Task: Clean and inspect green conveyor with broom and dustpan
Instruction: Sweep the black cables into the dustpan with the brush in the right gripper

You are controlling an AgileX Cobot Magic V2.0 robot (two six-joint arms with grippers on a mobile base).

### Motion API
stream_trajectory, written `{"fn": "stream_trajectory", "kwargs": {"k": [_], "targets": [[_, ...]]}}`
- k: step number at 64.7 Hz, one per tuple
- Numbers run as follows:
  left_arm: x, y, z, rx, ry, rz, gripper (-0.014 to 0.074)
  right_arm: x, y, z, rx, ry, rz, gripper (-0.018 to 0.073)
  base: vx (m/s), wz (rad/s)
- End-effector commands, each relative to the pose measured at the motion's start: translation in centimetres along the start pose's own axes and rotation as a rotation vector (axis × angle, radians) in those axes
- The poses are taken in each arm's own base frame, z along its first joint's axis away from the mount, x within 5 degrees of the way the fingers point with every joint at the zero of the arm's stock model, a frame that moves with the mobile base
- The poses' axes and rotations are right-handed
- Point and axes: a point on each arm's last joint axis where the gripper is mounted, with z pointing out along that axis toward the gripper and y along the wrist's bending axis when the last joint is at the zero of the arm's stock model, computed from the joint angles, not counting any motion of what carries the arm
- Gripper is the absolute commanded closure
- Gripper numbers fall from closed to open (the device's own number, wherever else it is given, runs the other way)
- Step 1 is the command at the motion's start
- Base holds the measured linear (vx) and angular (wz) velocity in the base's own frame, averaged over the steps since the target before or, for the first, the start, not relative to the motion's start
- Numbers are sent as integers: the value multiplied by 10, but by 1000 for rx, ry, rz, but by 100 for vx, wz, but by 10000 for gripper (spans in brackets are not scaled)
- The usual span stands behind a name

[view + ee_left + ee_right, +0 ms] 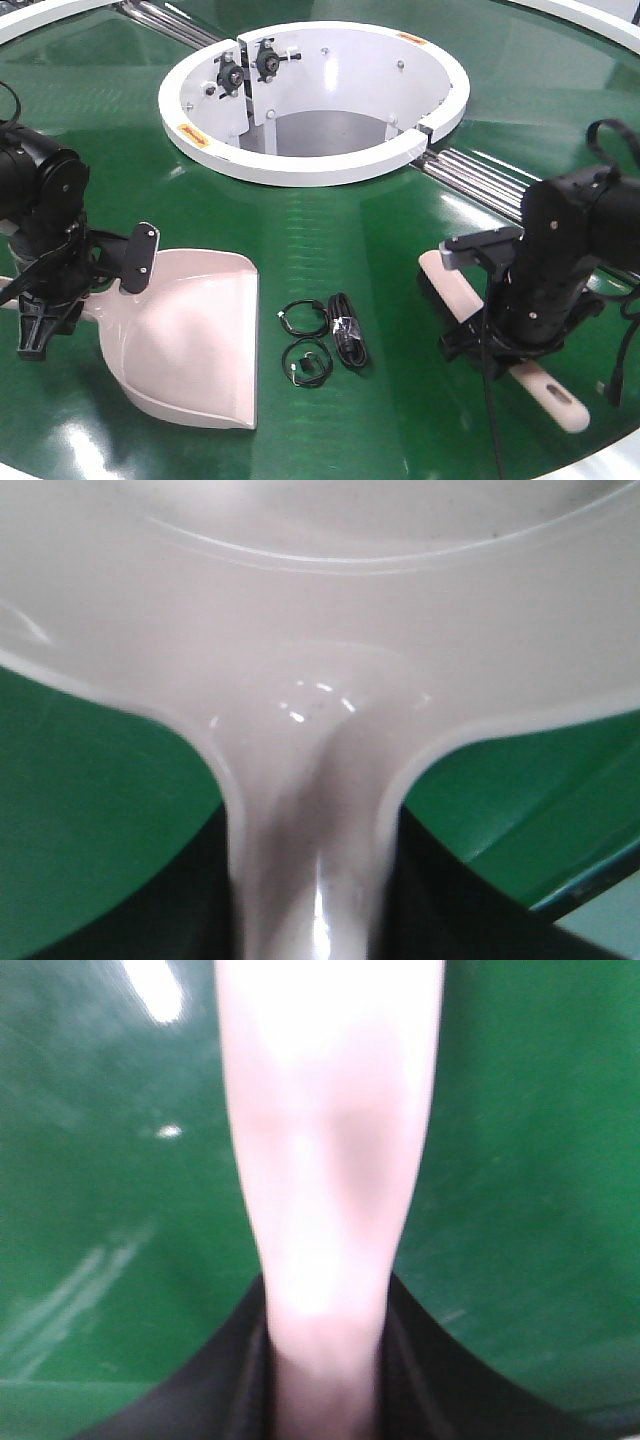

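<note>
The green conveyor [330,230] fills the front view, with its white circular rim [310,165] around the central opening. The beige-pink dustpan [195,335] lies flat on the belt at the left, mouth toward the right. My left gripper [50,300] is shut on the dustpan's handle [310,880]. The broom [445,280] lies on the belt at the right, its handle end [555,395] sticking out below my right gripper [500,345], which is shut on the broom [330,1190].
Three small black cable bundles [325,335] lie on the belt between dustpan and broom. Silver roller seams [490,180] run out from the rim at the right and at the top left [170,25]. The belt's white outer edge [600,455] is at the front right.
</note>
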Motion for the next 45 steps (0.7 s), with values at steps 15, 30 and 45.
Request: {"fn": "stream_trajectory", "kwargs": {"k": [15, 30, 45], "targets": [[3, 1, -20, -65, -22, -17, 602, 8, 0, -45, -35, -61, 67, 566, 0, 0], [3, 1, -20, -65, -22, -17, 602, 9, 27, -46, -68, -68, 83, 564, 0, 0], [3, 1, -20, -65, -22, -17, 602, 5, 50, -35, -41, -58, 117, 564, 0, 0]]}}
